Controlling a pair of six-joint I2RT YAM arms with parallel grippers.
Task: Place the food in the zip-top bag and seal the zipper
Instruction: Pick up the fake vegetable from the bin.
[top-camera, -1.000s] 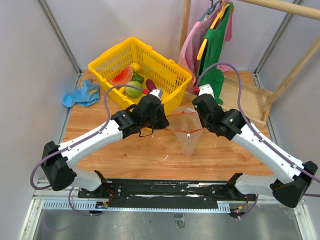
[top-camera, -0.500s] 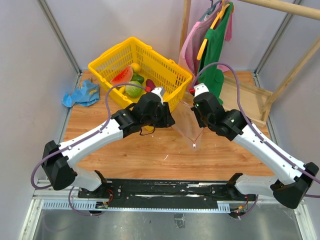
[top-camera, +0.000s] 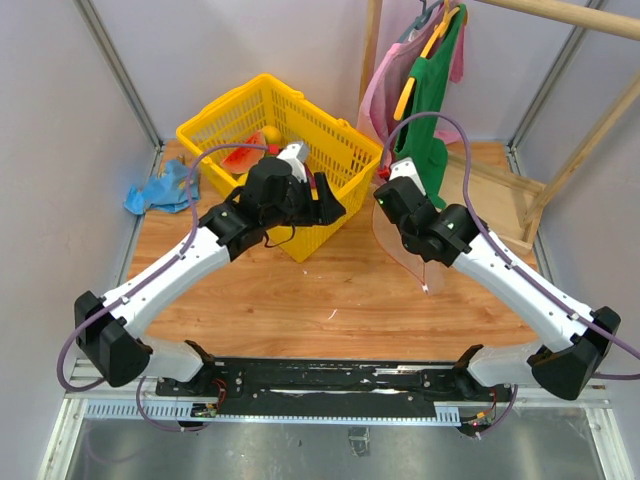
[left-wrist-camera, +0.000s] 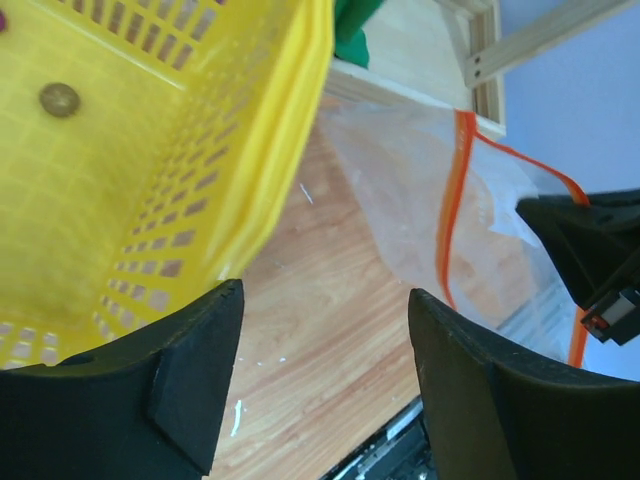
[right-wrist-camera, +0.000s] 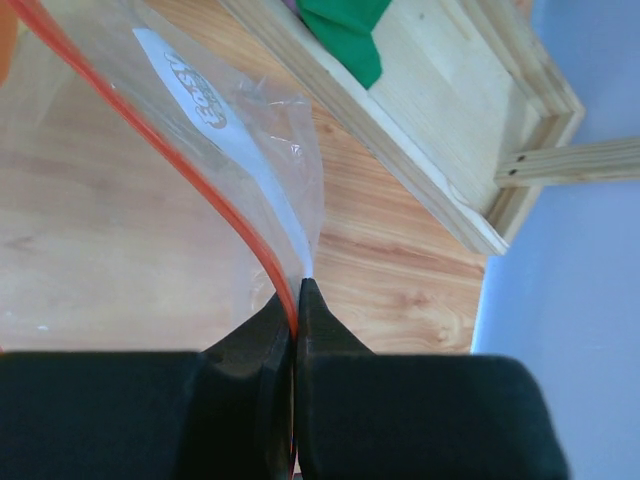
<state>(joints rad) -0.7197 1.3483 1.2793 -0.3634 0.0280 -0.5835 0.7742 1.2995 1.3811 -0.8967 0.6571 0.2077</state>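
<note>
The clear zip-top bag (top-camera: 408, 252) hangs from my right gripper (top-camera: 383, 196), to the right of the yellow basket (top-camera: 330, 140). In the right wrist view that gripper (right-wrist-camera: 298, 287) is shut on the bag's top edge, pinching the red-orange zipper (right-wrist-camera: 150, 140). My left gripper (top-camera: 330, 207) hovers over the basket's near right corner, open and empty (left-wrist-camera: 325, 290), apart from the bag (left-wrist-camera: 400, 190). The food lies in the basket: a red watermelon wedge (top-camera: 240, 155) and a yellow-orange fruit (top-camera: 268, 134) show, and the left arm hides the other pieces.
A blue cloth (top-camera: 162, 188) lies at the table's left edge. Green and pink clothes (top-camera: 425, 90) hang on a wooden rack at the back right, and its wooden base frame (top-camera: 500, 190) lies on the table behind the right arm.
My left gripper let go of the bag, opened, and swung back-left over the basket. The right gripper kept hold of the bag and barely moved, so it now hangs from that gripper alone.
</note>
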